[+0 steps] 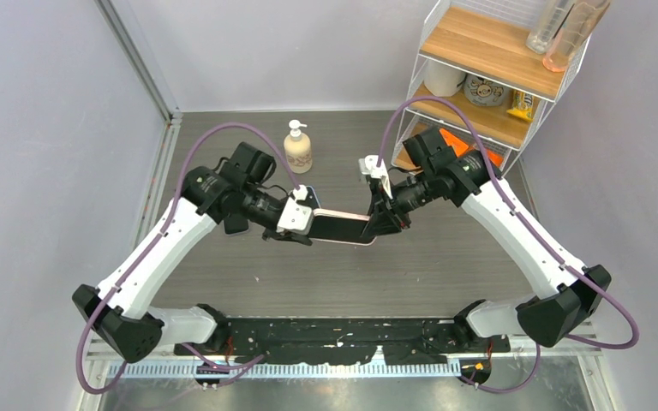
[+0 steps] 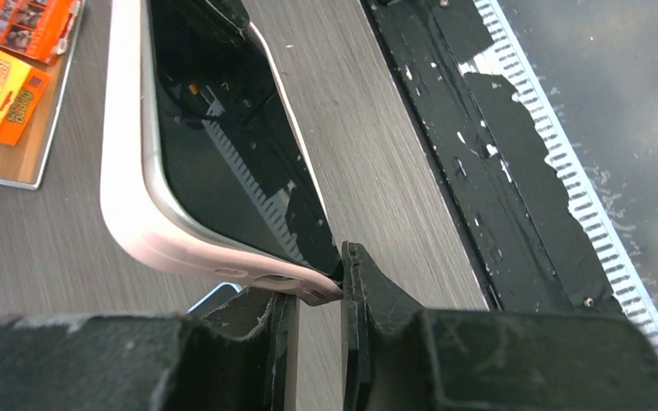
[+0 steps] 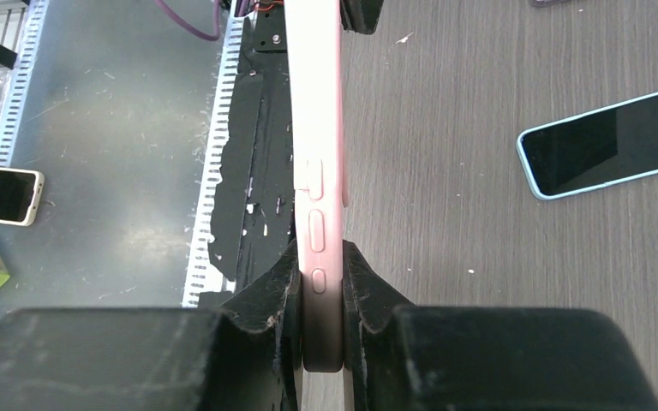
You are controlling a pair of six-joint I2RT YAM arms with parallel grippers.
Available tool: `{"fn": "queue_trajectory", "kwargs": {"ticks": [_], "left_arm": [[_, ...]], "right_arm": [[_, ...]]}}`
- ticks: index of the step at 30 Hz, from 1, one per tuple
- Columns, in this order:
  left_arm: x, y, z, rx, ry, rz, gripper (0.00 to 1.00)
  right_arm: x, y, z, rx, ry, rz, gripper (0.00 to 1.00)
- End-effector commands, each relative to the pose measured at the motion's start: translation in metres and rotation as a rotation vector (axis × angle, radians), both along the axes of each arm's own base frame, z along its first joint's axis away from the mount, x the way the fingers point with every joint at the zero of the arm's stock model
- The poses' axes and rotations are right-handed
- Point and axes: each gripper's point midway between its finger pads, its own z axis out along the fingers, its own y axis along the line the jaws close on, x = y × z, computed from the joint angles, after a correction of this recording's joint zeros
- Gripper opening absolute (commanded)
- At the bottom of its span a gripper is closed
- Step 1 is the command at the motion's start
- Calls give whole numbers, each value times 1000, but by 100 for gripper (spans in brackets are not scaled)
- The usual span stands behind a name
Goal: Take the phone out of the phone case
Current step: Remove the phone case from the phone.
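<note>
Above table, phone case lies lengthwise between arms: right tool clamps one end edgewise; left tool narrow, pinching opposite corner; phone seated inside.

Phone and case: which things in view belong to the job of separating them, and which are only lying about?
Belong: phone, phone case, left gripper, right gripper.
Lying about: pump bottle, wire shelf, blue-edged phone, orange boxes.

Reaches inward with left arm and right arm, wrists facing each other. Clamps firmly with right hand; pinches with left hand, fingers nearly together.
</note>
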Motion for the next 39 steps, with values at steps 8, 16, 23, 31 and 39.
{"fn": "queue_trajectory", "kwargs": {"ticks": [8,16,23,31,39], "left_arm": [[8,-31,24,-69,-257,-214,0],[24,-42,32,-73,-321,-199,0],[39,-44,29,-33,-418,-208,0],[49,-46,33,-7,-486,-204,0],[50,-53,40,-41,-381,-117,0]], "right_arm": [[-16,19,20,141,41,92,5],[-23,21,17,139,56,120,5],[-36,23,12,122,65,162,5],[-44,26,9,113,64,197,5],[-46,26,4,89,35,201,5]]}}
